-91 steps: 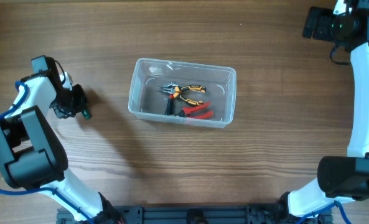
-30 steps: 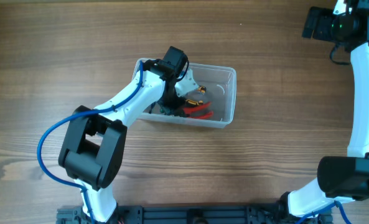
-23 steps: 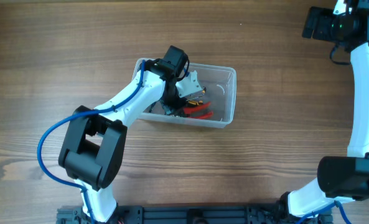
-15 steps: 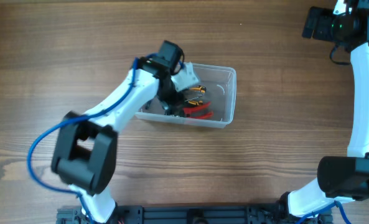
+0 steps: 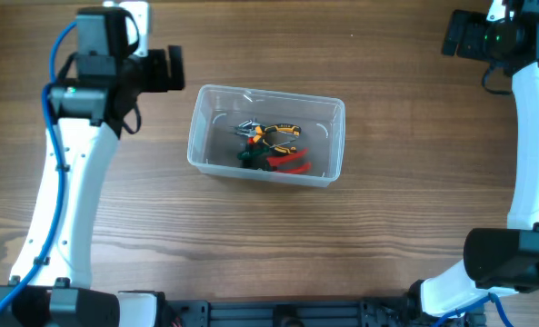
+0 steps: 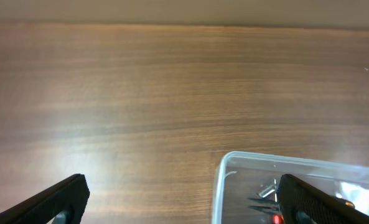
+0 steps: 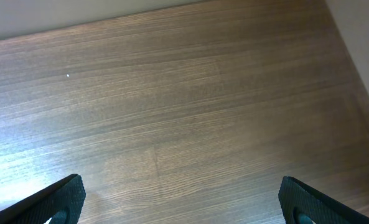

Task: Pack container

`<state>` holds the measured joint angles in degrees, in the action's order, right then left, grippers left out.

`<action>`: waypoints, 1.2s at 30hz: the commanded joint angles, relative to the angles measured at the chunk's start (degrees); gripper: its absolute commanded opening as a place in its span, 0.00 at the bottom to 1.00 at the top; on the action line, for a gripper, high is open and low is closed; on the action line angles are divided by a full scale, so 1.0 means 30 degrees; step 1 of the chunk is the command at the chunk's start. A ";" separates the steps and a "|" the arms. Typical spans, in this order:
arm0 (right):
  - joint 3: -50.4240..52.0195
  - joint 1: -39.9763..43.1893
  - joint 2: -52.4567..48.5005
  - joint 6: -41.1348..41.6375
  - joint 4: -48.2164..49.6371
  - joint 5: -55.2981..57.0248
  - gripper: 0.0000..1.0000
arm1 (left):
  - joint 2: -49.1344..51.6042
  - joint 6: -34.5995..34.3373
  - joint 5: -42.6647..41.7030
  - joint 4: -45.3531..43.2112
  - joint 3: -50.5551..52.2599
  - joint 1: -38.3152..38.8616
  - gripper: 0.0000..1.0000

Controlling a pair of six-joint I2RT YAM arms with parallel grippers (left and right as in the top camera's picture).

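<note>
The container (image 5: 267,92), a clear plastic tub, sits mid-table. Inside lie orange-handled pliers (image 5: 276,134), a red-handled tool (image 5: 290,164) and a green-handled tool (image 5: 245,156). My left gripper (image 5: 167,69) hovers off the tub's far-left corner, open and empty. In the left wrist view its fingers (image 6: 65,196) stand wide apart over bare wood, with the container's corner (image 6: 217,185) low on the right. My right gripper (image 5: 454,34) is at the far right corner of the table, open, with only wood between its fingers (image 7: 63,195).
Wooden tabletop (image 5: 387,227) surrounds the tub. The right arm's white link (image 5: 534,136) runs down the right side. The arm bases stand at the near edge.
My left gripper has opened and drawn back out of the container to the far left. A green-handled tool now lies in the tub. The right arm has not moved.
</note>
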<state>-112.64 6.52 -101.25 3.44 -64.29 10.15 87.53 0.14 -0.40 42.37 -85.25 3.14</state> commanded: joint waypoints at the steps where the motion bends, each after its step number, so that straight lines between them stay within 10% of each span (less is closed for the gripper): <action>1: -0.0124 -0.0058 0.0109 0.0357 0.0066 0.0124 1.00 | -0.0066 -0.1209 0.0029 0.0313 -0.0124 -0.0350 1.00; 17: -0.0095 -0.0066 0.0444 0.0357 0.0073 0.0124 1.00 | -0.0066 -0.1209 0.0015 0.0809 -0.0124 -0.0357 1.00; 36: 0.0168 -0.1800 1.5336 0.0350 0.0036 0.0124 1.00 | -0.0066 -0.1209 0.0022 0.0809 -0.0124 -0.0357 1.00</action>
<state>-112.88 1.37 -58.19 3.44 -64.27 10.15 87.53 -2.50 -0.27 44.75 -85.25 2.44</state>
